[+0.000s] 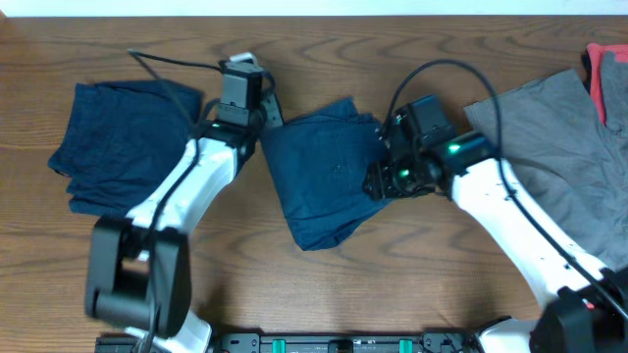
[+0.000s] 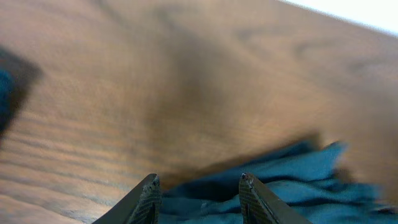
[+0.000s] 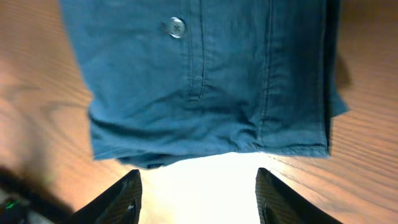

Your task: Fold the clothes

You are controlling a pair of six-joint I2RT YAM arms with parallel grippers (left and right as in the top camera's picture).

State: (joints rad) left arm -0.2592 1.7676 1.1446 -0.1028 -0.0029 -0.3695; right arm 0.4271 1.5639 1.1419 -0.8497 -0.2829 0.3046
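- Overhead view: a navy garment lies loosely folded in the middle of the wooden table.
- A second navy piece lies in a neat stack at the left, well apart from the middle one.
- A grey garment is spread flat at the right, with a red one at the far right corner, partly cut off by the frame edge.
- The left gripper sits at the far left corner of the middle garment.
- In the left wrist view its fingers are parted, with rumpled blue cloth showing between and beyond the tips. Whether they touch the cloth I cannot tell.
- The right gripper is at the right edge of the same garment.
- In the right wrist view its fingers are spread wide, with only brightly lit table between them.
- The garment's folded edge lies just beyond those tips, showing seams and a small button.
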